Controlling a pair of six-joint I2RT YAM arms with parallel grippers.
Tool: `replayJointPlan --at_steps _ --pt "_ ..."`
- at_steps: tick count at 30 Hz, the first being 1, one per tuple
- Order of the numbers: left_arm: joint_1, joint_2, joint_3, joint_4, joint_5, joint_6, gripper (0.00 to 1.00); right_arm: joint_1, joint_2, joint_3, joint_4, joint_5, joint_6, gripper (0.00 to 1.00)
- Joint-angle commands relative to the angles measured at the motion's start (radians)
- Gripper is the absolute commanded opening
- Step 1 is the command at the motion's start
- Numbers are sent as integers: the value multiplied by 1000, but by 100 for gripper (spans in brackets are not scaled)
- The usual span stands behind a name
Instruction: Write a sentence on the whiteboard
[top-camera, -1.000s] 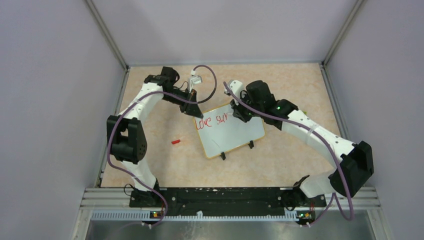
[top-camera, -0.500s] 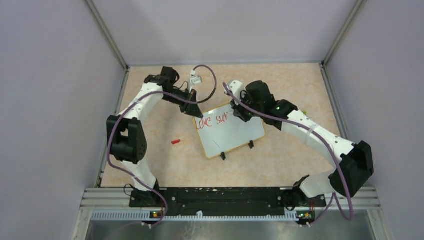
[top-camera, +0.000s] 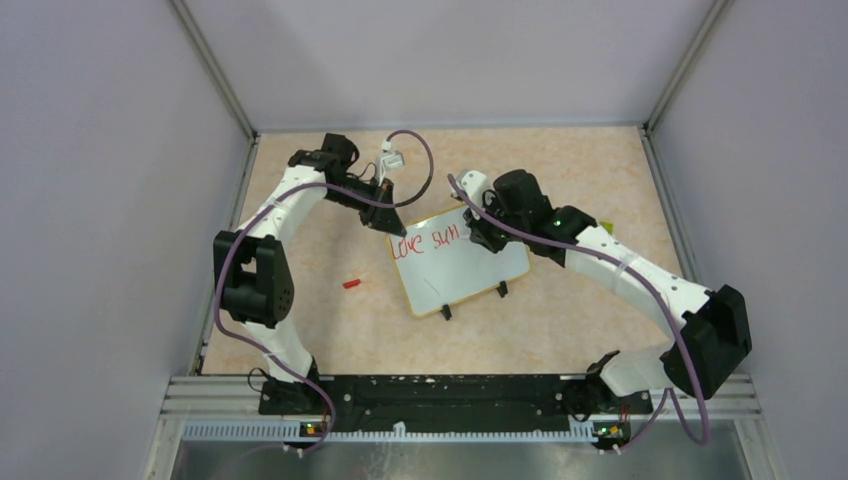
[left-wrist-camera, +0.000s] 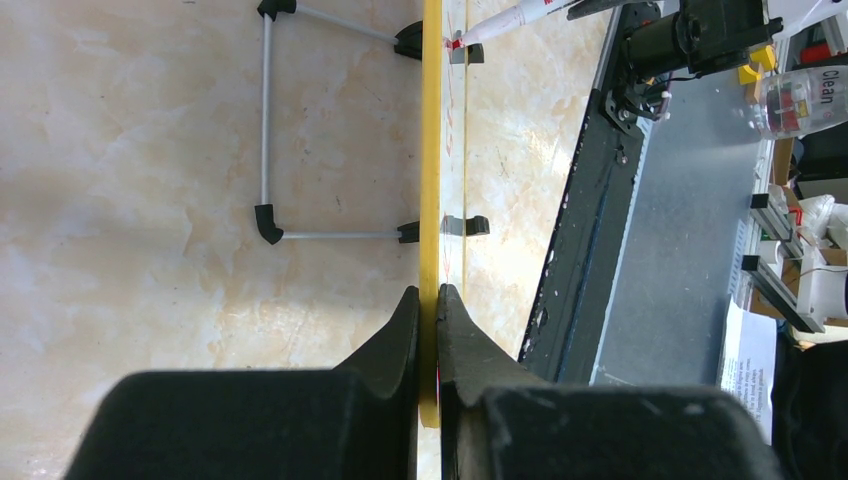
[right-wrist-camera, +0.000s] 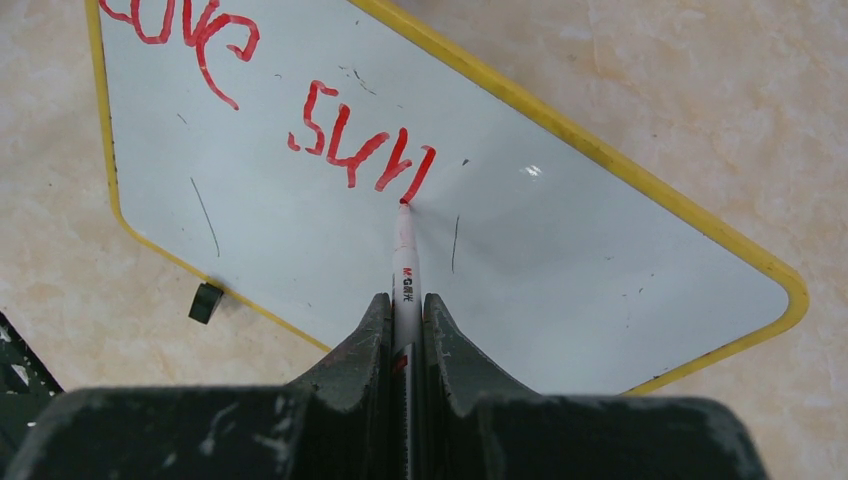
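Two red words (right-wrist-camera: 352, 150) on whiteboard (right-wrist-camera: 600, 270), reads "Love sun", marker (right-wrist-camera: 404, 268) lbl M&G.

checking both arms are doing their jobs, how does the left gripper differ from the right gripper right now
The left gripper is shut on the yellow rim of the whiteboard; the right gripper is shut on a marker. The left gripper pinches the board edge-on near a corner; the right gripper points at the board's face, marker tip touching the end of the sentence. Both have black fingers, closed.
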Motion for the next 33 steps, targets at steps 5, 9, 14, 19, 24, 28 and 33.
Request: replayJointPlan --at_steps 5,9,14,19,24,28,33 --pt "-23 -8 -22 18 -43 21 0 -8 3 50 29 18 10 0" --pt "-23 -9 -24 17 -43 22 0 -8 17 72 34 38 11 0" --pt "-23 -10 -26 18 -43 23 0 -11 25 86 42 55 11 0" --pt "-23 -11 -27 19 -45 23 0 -12 29 91 42 77 4 0" --pt "-23 -11 -27 21 -45 20 0 -23 24 97 35 96 -1 0" --pt "-23 -10 -24 22 -46 17 0 -27 21 99 29 98 -2 0" --pt "-23 -11 -24 22 -47 16 0 -27 12 106 19 83 -3 0"
